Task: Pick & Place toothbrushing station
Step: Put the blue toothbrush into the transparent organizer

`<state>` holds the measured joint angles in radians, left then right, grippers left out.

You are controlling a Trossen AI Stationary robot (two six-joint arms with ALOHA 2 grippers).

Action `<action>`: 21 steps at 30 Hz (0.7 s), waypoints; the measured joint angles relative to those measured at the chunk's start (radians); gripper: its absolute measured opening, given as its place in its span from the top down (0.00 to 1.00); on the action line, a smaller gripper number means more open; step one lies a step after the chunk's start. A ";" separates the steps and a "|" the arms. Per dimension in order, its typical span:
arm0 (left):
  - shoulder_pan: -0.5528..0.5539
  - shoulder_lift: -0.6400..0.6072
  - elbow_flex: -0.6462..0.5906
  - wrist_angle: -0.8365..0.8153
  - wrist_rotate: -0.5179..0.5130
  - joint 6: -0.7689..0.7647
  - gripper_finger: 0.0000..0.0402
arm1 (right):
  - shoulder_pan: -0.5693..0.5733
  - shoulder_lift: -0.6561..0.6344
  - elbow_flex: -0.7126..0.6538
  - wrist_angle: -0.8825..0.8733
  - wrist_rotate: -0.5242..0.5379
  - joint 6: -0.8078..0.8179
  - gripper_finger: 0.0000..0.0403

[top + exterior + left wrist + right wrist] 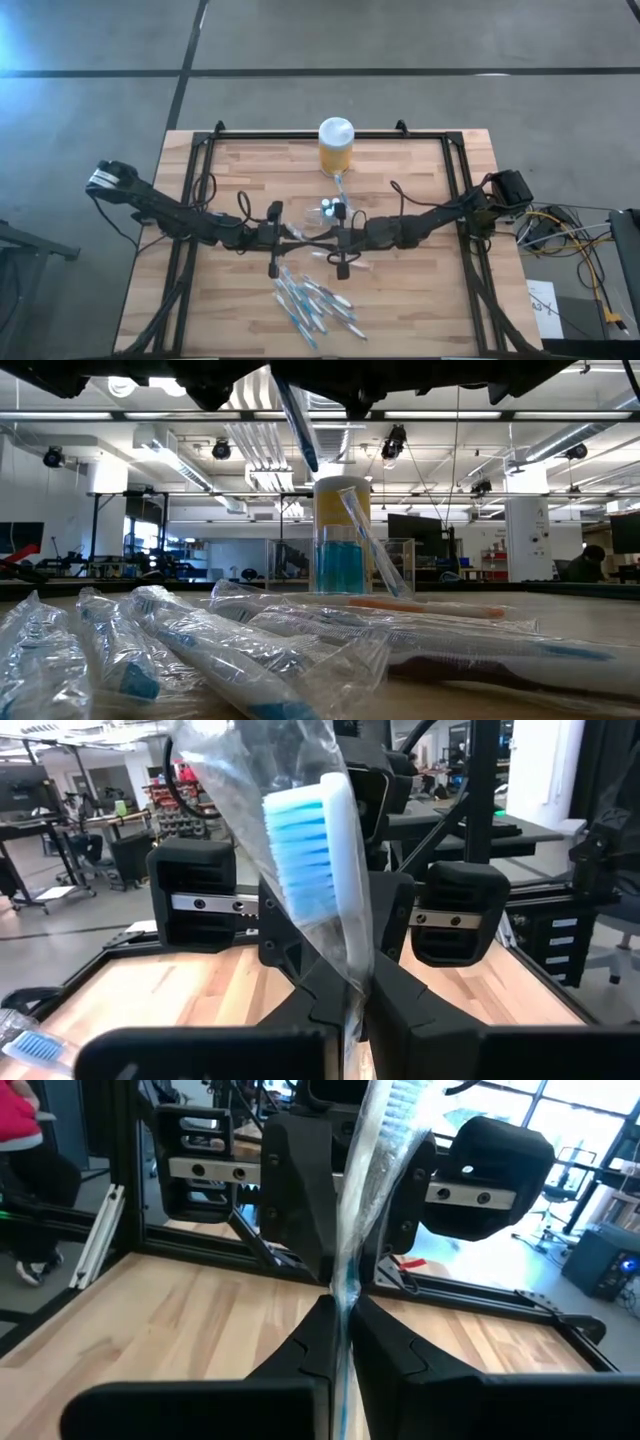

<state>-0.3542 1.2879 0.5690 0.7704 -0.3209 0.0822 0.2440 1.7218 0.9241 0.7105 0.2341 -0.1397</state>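
Desk (420, 290): wood slats, black frame.

Left pincer (277, 238): desk centre, clenched on wrapped toothbrush (318, 850), blue bristles, clear film sleeve; brush stands upright betw. fingers (300, 960) in left wrist view.

Right pincer (338, 240): desk centre, facing left pincer, close to it; clenched on the same kind of clear wrapper (378, 1170), which runs up betw. its fingers (300, 1350) in right wrist view. Cannot tell if both grip one item.

Toothbrushing station (331, 208): approx. 12 o'clock of the two pincers, just beside them; clear plastic, hard to make out, white spots showing.

Yellow jar w/ white lid (336, 146): 12 o'clock edge of desk, beyond station; in low view (342, 535) blue of station in front, a wrapped brush leaning on it.

Pile of wrapped toothbrushes (312, 303): 6 o'clock of pincers, near front edge; fills foreground in low view (200, 650).
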 joint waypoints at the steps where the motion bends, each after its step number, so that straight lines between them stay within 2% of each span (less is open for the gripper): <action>1: 0.000 -0.002 0.000 -0.002 0.005 0.000 0.95 | 0.000 0.000 0.000 0.000 -0.003 -0.003 0.93; 12: -0.004 -0.056 0.000 -0.065 0.018 -0.004 0.95 | 0.000 -0.030 0.000 -0.015 0.006 -0.021 0.71; 16: -0.012 -0.111 -0.001 -0.110 0.015 0.016 0.95 | 0.000 -0.082 0.000 -0.074 0.012 0.005 0.67; 21: -0.026 -0.231 -0.001 -0.170 0.006 0.041 0.95 | 0.000 -0.148 0.000 -0.207 0.012 0.048 0.68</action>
<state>-0.3797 1.0567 0.5681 0.6004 -0.3147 0.1231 0.2440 1.5736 0.9237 0.5039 0.2466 -0.0915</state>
